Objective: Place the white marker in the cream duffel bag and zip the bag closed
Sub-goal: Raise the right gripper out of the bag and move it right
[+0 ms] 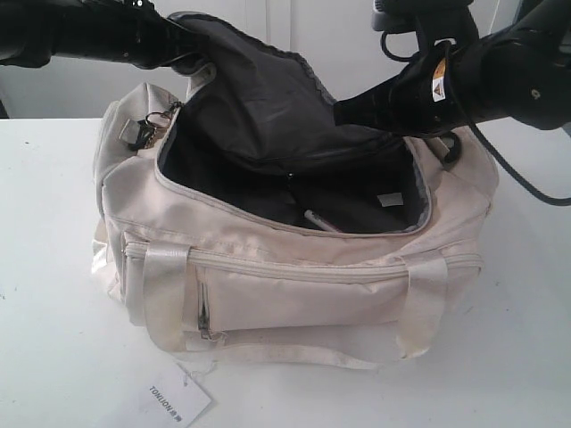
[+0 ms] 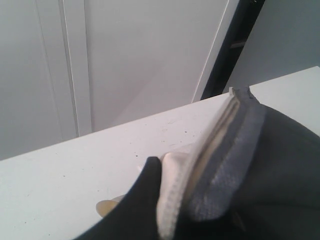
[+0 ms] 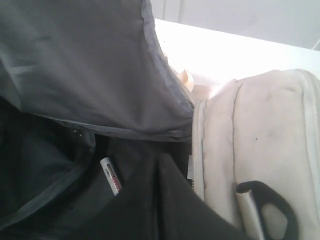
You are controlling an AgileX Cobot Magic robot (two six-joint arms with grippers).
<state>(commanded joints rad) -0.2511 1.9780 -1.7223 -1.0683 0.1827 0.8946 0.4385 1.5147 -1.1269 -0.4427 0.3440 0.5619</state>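
The cream duffel bag (image 1: 294, 285) stands on the white table with its curved top zipper undone and its dark-lined flap (image 1: 250, 80) held upright. My left gripper (image 1: 183, 40) is shut on the flap's edge (image 2: 175, 190) at the back left; one black finger (image 2: 142, 200) shows against the cream hem. The white marker (image 1: 319, 220) lies loose on the dark lining inside the bag, its printed label up (image 3: 111, 175). My right gripper (image 1: 346, 111) hovers over the bag's right end above the opening, its black fingers (image 3: 161, 165) pressed together with nothing between them.
A white paper tag printed TONLION (image 1: 174, 401) lies on the table (image 1: 53, 357) in front of the bag. A silver metal ring hangs at the bag's left end (image 1: 147, 129) and a black ring at the right end (image 3: 270, 210). The strap handles (image 1: 165, 285) drape over the front.
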